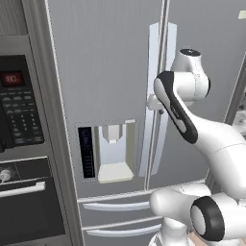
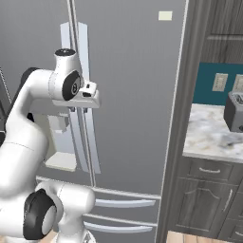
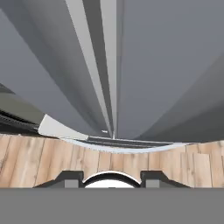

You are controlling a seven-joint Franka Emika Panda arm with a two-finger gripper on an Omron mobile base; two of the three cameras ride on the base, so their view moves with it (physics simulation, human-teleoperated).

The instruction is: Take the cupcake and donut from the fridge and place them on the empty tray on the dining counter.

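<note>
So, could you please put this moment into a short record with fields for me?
fridge: both doors shut, drawers below shut
door handles: two long pale bars side by side at the centre seam
gripper: at the handles, grip not clear
water dispenser: on the left door
wall oven: left of fridge
counter: right of fridge, marble top

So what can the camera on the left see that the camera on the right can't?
Left base view alone: the black wall oven with its button panel, beside the fridge, and the water dispenser seen from the front.

Right base view alone: a marble counter with a grey appliance on it, dark cabinets below, a teal wall with outlets, and a pale note on the fridge door.

Both: the closed grey fridge, its long pale handles, and the white arm reaching toward them.
</note>
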